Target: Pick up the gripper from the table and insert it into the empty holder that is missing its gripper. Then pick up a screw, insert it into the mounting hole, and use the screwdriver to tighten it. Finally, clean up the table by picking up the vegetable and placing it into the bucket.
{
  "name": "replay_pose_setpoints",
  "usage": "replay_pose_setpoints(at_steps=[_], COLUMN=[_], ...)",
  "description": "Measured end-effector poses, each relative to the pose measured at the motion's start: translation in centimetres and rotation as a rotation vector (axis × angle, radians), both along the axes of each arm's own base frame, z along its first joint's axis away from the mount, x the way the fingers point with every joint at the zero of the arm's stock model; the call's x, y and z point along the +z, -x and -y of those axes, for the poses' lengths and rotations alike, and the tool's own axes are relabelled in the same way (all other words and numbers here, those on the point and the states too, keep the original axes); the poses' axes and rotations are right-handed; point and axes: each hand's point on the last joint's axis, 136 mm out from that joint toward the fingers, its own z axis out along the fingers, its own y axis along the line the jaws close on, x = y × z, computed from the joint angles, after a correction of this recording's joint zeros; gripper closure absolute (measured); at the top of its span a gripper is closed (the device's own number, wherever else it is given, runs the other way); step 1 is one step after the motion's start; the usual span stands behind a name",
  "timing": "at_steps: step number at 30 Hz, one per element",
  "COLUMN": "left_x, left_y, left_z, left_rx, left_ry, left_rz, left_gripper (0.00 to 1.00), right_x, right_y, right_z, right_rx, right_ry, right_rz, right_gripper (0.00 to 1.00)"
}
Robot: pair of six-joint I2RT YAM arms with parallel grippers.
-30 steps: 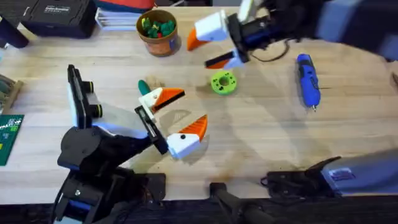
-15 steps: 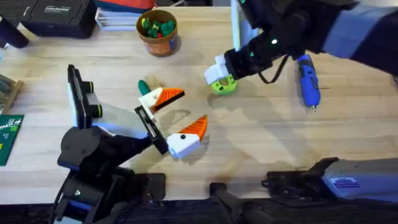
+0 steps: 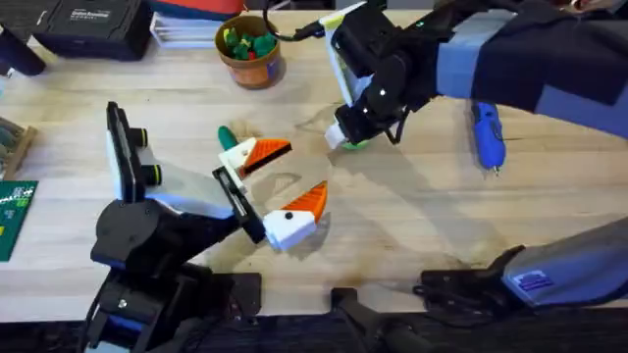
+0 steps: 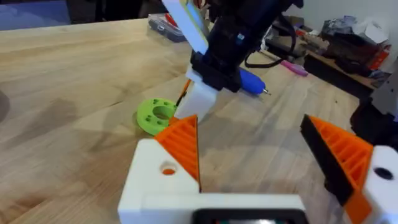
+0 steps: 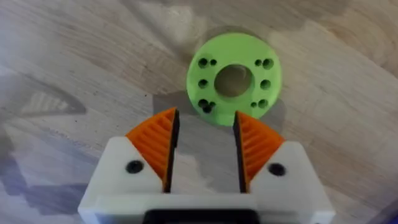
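Work surface: the table (image 3: 412,226) carries every item, so confirm positions before you command motion.

Right arm: it reaches across the middle, and the right gripper (image 5: 203,134) hangs directly over the round green disc (image 5: 234,78). Its two orange-padded fingers stand partly open with a clear gap, and they hold nothing. The disc lies just beyond the fingertips, apart from them. Judged from this pose, the step in hand is a pickup at the disc, probably of a screw; small dark holes ring the disc, but whether any holds a screw cannot be told.

Left arm: the left gripper (image 3: 285,186) rests low over the table, wide open and empty, both orange pads in place.

Screwdriver: the screwdriver (image 3: 485,126) lies flat to the right of the disc, well apart from both grippers.

Bucket: the bucket (image 3: 250,59) stands at the far side, already holding green pieces.

Vegetable: the vegetable (image 3: 227,134) lies just beside the left gripper's far finger, partly hidden.

Procedure: lower the right gripper vertically, keeping the fingertips centred on one hole. Close gently; a hard pinch could tip the disc or flick the part away. Keep the left gripper parked so the two arms do not cross.
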Motion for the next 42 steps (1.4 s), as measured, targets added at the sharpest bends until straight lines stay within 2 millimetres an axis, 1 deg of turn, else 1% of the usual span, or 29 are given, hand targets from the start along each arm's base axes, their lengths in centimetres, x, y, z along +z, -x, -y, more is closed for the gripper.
replay_pose_setpoints(at_steps=[5, 8, 12, 20, 24, 26, 30, 36, 39, 42], left_x=[0.0, 0.0, 0.0, 0.0, 0.0, 0.0, 0.0, 0.0, 0.0, 0.0], left_y=[0.0, 0.0, 0.0, 0.0, 0.0, 0.0, 0.0, 0.0, 0.0, 0.0], left_z=[0.0, 0.0, 0.0, 0.0, 0.0, 0.0, 0.0, 0.0, 0.0, 0.0], left_rx=[0.000, 0.000, 0.000, 0.000, 0.000, 0.000, 0.000, 0.000, 0.000, 0.000], left_ry=[0.000, 0.000, 0.000, 0.000, 0.000, 0.000, 0.000, 0.000, 0.000, 0.000], left_rz=[0.000, 0.000, 0.000, 0.000, 0.000, 0.000, 0.000, 0.000, 0.000, 0.000], left_gripper=[0.014, 0.014, 0.014, 0.014, 0.014, 0.014, 0.014, 0.014, 0.014, 0.014], right_x=[0.2, 0.0, -0.5, -0.7, -1.6, -2.1, -2.1, -2.1, -2.0, -2.0], right_y=[-0.7, -1.0, -0.8, -0.4, -0.2, -0.2, -0.3, -0.6, -0.7, -0.7], right_z=[-0.2, -0.4, -0.3, -1.1, -1.1, -1.0, -0.9, -0.6, -0.7, -0.6], right_rx=[-0.003, -0.003, -0.001, 0.022, 0.025, 0.025, 0.025, 0.020, 0.020, 0.019], right_ry=[-0.008, -0.009, 0.004, 0.004, 0.020, 0.032, 0.040, 0.052, 0.052, 0.053], right_rz=[0.033, 0.037, 0.023, 0.022, 0.001, -0.008, -0.001, 0.012, 0.017, 0.019], right_gripper=[0.497, 0.497, 0.552, 0.567, 0.583, 0.607, 0.690, 0.902, 0.984, 0.992])
